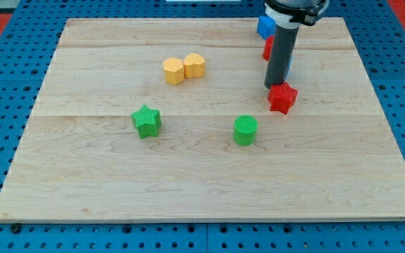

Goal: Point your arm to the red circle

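Right now: tip beside the red blocks

My tip [273, 86] rests on the surface [188, 176], touching the red star [283, 98]. Behind the rod, a mostly hidden red block [266, 48], shape unclear, sits below a blue block [264, 27]. The end effector shows.

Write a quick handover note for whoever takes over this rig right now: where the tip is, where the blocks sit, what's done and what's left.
My tip sits near the view's upper right, just left of and touching or almost touching the red star.
A red block, partly hidden behind the rod, is probably the red circle; a blue block lies just above it.
Two yellow blocks sit side by side at the upper middle; the green star and green cylinder sit lower.
Done: the tip is close to the red blocks.
Left: probably move up the view to the hidden red block.
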Motion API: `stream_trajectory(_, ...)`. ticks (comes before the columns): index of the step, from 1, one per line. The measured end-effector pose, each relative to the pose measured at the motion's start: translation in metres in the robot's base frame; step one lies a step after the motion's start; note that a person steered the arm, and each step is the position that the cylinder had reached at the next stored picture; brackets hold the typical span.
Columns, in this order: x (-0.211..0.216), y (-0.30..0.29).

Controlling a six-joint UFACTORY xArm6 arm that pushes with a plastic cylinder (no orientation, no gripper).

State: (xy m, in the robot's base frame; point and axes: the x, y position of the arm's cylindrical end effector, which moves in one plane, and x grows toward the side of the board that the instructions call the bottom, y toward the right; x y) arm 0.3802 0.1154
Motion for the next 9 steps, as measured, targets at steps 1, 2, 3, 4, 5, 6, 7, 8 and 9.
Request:
stream_trajectory(1, 0.012, -0.041)
stream_trajectory(2, 0.041, -0.04)
stream_trajectory(3, 0.037, -0.04)
stream_trajectory(4, 0.031, -0.041)
stream_trajectory(5, 0.026, -0.041)
stream_trajectory(6, 0.024, -0.041)
stream_trajectory(7, 0.023, -0.042)
stream_trajectory(8, 0.021, -0.043)
stream_trajectory(9, 0.021, -0.043)
